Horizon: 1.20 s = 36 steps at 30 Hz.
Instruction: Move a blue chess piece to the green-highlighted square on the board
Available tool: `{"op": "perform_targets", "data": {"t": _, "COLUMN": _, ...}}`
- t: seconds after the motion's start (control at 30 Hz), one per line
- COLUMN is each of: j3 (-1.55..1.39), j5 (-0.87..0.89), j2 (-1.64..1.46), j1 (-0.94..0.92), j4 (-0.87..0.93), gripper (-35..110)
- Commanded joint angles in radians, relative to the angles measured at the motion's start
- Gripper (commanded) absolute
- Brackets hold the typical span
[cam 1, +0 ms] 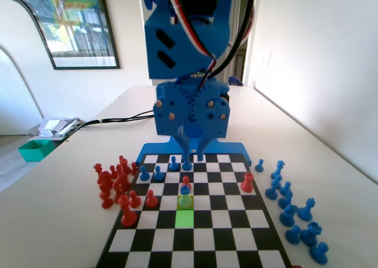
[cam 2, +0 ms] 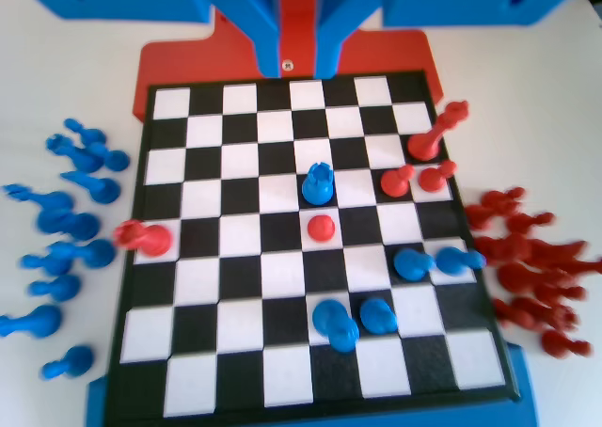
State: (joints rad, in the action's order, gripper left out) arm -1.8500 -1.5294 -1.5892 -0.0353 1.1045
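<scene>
The board point(cam 1: 269, 232) point(cam 2: 155, 126) lies in front of the blue arm. A small blue chess piece point(cam 1: 185, 190) point(cam 2: 318, 183) stands on the paler yellow-green square point(cam 1: 185, 202) in a middle file. The bright green-highlighted square point(cam 1: 185, 218) is bare, one square nearer the fixed camera. A red pawn point(cam 1: 186, 181) point(cam 2: 321, 227) stands right behind the blue piece. My gripper point(cam 1: 194, 155) point(cam 2: 299, 68) hangs over the board's far rows, open, with nothing between its jaws. It is a few squares back from the blue piece.
Several other blue pieces point(cam 1: 158, 174) point(cam 2: 378, 316) stand on the rows near the arm. Red pieces point(cam 1: 152, 199) point(cam 2: 141, 237) are on the board too. In the fixed view, a red cluster point(cam 1: 112, 182) lies off the board's left and blue pieces point(cam 1: 289, 206) off its right.
</scene>
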Motion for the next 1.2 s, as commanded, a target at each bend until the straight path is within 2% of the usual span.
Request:
{"op": "perform_targets", "data": {"t": 0.0, "j3": -0.052, "j5": -0.02, "j2": -0.025, "j1": -0.006, "j4": -0.071, "gripper": 12}}
{"op": "perform_targets", "data": {"t": 0.43, "j3": -0.225, "j5": -0.06, "j2": 0.035, "j1": -0.061, "j4": -0.316, "gripper": 14}}
{"op": "perform_targets", "data": {"t": 1.17, "j3": -0.245, "j5": -0.084, "j2": 0.135, "j1": -0.054, "j4": -0.413, "gripper": 15}}
